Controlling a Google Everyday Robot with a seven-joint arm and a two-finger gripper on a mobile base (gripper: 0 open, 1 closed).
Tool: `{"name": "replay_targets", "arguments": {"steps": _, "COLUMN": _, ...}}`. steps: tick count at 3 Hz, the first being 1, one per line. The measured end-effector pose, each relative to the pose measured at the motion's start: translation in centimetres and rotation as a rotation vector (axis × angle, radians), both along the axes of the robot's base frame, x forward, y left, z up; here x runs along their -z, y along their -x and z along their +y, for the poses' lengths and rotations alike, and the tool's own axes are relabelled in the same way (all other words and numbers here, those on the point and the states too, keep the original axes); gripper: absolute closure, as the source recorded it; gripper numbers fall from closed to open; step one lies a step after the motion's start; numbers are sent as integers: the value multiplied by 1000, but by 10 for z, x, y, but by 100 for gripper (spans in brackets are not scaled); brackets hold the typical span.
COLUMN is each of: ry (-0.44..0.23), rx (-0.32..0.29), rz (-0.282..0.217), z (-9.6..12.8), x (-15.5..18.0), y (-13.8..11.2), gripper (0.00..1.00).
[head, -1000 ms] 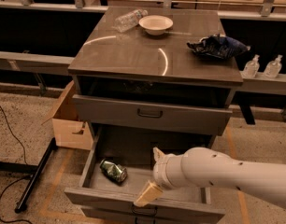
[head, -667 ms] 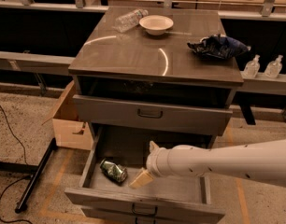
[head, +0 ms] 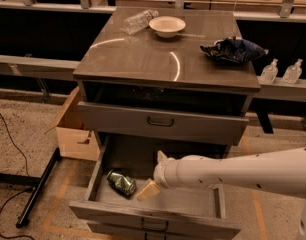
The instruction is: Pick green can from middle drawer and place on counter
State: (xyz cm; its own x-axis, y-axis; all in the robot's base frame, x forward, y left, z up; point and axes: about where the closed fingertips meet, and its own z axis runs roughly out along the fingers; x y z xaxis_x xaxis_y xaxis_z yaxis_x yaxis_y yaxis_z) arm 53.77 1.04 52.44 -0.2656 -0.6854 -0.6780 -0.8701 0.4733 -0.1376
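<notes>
The green can (head: 121,182) lies on its side, dented, in the left part of the open middle drawer (head: 158,218). My gripper (head: 154,174) reaches in from the right on a white arm and hangs inside the drawer just right of the can. One pale finger (head: 148,189) points down towards the can and stands a little apart from it; the other finger (head: 161,157) sits higher. The jaws look spread apart, with nothing between them. The counter (head: 143,59) is the glossy grey-brown cabinet top above the drawers.
On the counter are a clear plastic bottle (head: 138,20), a white bowl (head: 167,26) and a dark blue crumpled bag (head: 233,49). A shut shallower drawer (head: 162,122) sits above the open one. A cardboard box (head: 73,131) stands left of the cabinet. Two small bottles (head: 281,72) stand on the right bench.
My gripper has moved left and further into the drawer, closer to the green can. The can has not moved.
</notes>
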Motion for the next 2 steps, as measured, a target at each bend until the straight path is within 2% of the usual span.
{"name": "replay_targets", "arguments": {"steps": 2, "ry": -66, "rx": -27, "rz": -4, "z": 41, "x": 23, "y": -17, "gripper": 0}}
